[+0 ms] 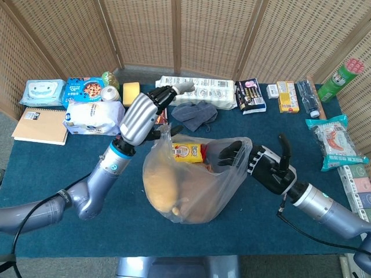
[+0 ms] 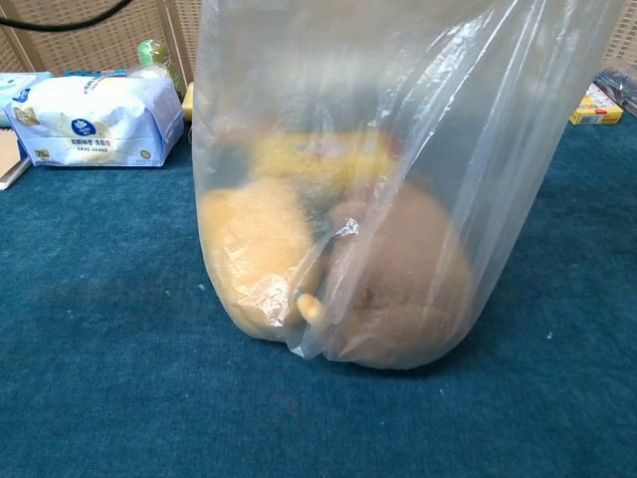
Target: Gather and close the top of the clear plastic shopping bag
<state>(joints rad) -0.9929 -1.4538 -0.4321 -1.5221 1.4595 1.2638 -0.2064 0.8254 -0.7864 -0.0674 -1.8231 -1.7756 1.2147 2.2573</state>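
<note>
Wicker screens are standing behind the blue surface (image 1: 52, 191), which is carrying packets along its far edge. Left of centre, the left hand (image 1: 141, 117) is hovering at the left rim of the clear plastic bag (image 1: 194, 188), fingers (image 1: 164, 93) extended and holding nothing visible. The bag is sitting mid-surface, mouth open, holding tan rounded items. The right hand (image 1: 264, 168) is open with its fingers at the bag's right rim.

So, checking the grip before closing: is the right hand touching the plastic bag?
Touching. Head view shows the right hand with fingers hooked over the plastic bag's right rim.
</note>
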